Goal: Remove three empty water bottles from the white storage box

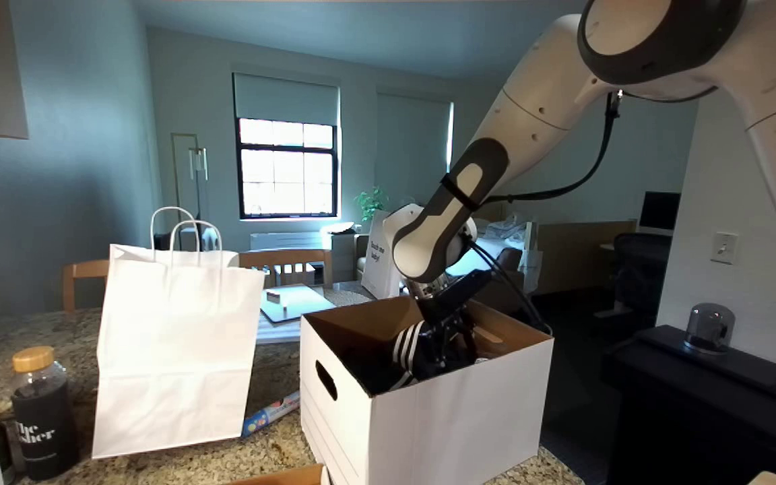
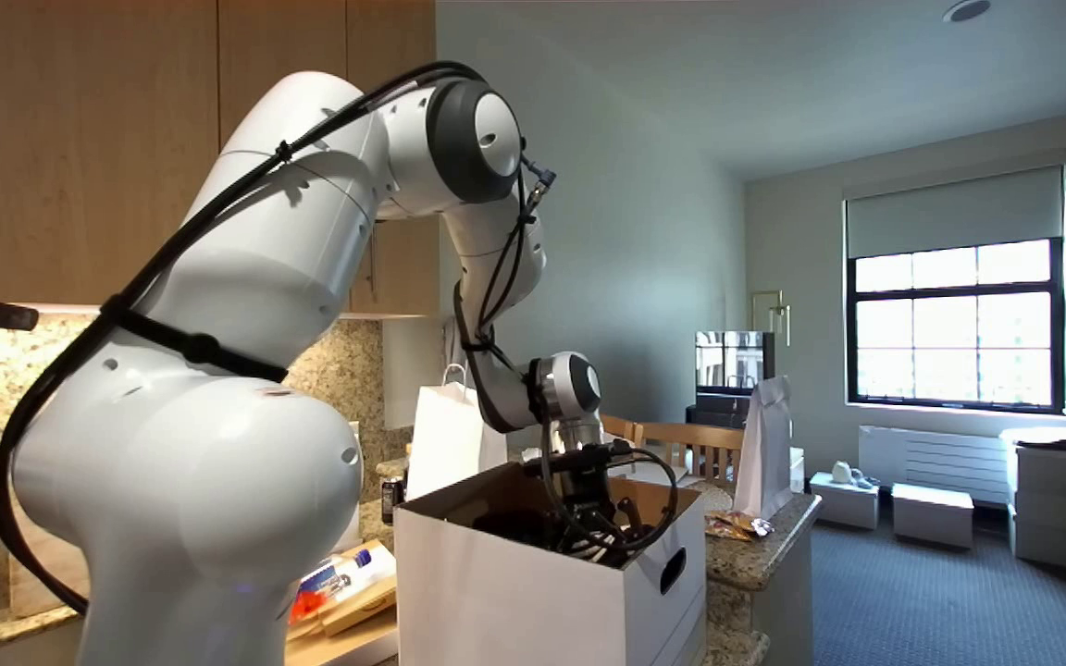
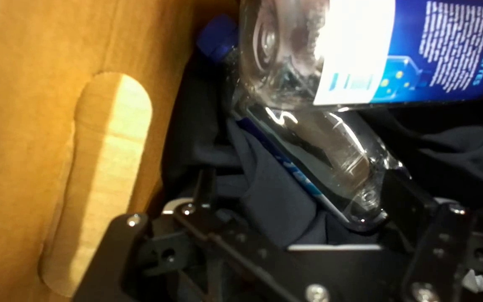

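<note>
- Claw (image 3: pixel 302 188) hangs inside the white storage box (image 1: pixel 455 431), its fingers (image 3: pixel 405 199) spread wide and empty.
- One water bottle (image 3: pixel 329 142) lies slanted on dark cloth (image 3: pixel 275 201) in the box, its end right beside a finger; whether they touch, I cannot tell.
- Another water bottle (image 3: pixel 354 54), blue-labelled, overlaps that one in the wrist view, farther from the claw.
</note>
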Tool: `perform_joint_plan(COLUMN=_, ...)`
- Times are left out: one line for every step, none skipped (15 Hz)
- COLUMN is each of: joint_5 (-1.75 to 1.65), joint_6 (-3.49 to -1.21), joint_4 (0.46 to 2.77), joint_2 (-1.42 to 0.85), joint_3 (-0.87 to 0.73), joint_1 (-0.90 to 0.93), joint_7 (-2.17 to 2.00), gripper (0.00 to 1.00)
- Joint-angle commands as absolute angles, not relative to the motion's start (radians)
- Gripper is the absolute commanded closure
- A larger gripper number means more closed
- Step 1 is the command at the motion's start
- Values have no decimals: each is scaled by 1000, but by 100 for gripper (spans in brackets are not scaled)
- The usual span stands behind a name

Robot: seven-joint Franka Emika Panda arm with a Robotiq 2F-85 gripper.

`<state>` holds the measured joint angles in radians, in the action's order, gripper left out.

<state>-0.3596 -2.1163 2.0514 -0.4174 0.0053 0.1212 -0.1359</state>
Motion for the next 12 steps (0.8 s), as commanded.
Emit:
perform_joint_plan(joint_5=-386, joint_6=-2113, joint_4=2089, joint_2=-382, joint_3=-4, joint_1=129, joint_7=-140, gripper=0)
perform_joint_plan(joint_5=-394, joint_6=-2104, joint_4=2086, joint_2=-383, joint_3=-4, joint_1=129, joint_7=-129, gripper=0)
perform_joint_plan(joint_5=-400, joint_6=-2103, joint_4=2090, joint_2=-380, joint_3=-4, joint_1=127, joint_7=-121, gripper=0)
perform_joint_plan(joint_5=-411, joint_6=-2091, joint_4=2090, joint_2=-378, joint_3=-5, joint_1=127, joint_7=-107, gripper=0)
perform_joint_plan(joint_5=-428, joint_6=-2065, joint_4=2086, joint_2=-380, joint_3=-3, joint_1=126, joint_7=-71, gripper=0)
perform_joint_plan(joint_5=-446, joint_6=-2043, joint_4=2083, joint_2=-380, joint_3=0, joint_1=124, joint_7=-38, gripper=0)
perform_joint_plan(joint_5=-458, joint_6=-2019, joint_4=2080, joint_2=-379, joint_3=7, joint_1=120, joint_7=12, gripper=0)
perform_joint_plan(joint_5=-469, joint_6=-2007, joint_4=2084, joint_2=-374, joint_3=15, joint_1=116, joint_7=61, gripper=0)
perform_joint_plan(joint_5=-479, joint_6=-2001, joint_4=2088, joint_2=-369, joint_3=22, joint_1=114, joint_7=103, gripper=0)
perform_joint_plan(joint_5=-484, joint_6=-1998, joint_4=2090, joint_2=-365, joint_3=29, joint_1=113, joint_7=147, gripper=0)
perform_joint_plan(joint_5=-491, joint_6=-2001, joint_4=2092, joint_2=-362, joint_3=37, joint_1=112, joint_7=189, gripper=0)
perform_joint_plan(joint_5=-493, joint_6=-2001, joint_4=2093, joint_2=-360, joint_3=45, joint_1=109, joint_7=235, gripper=0)
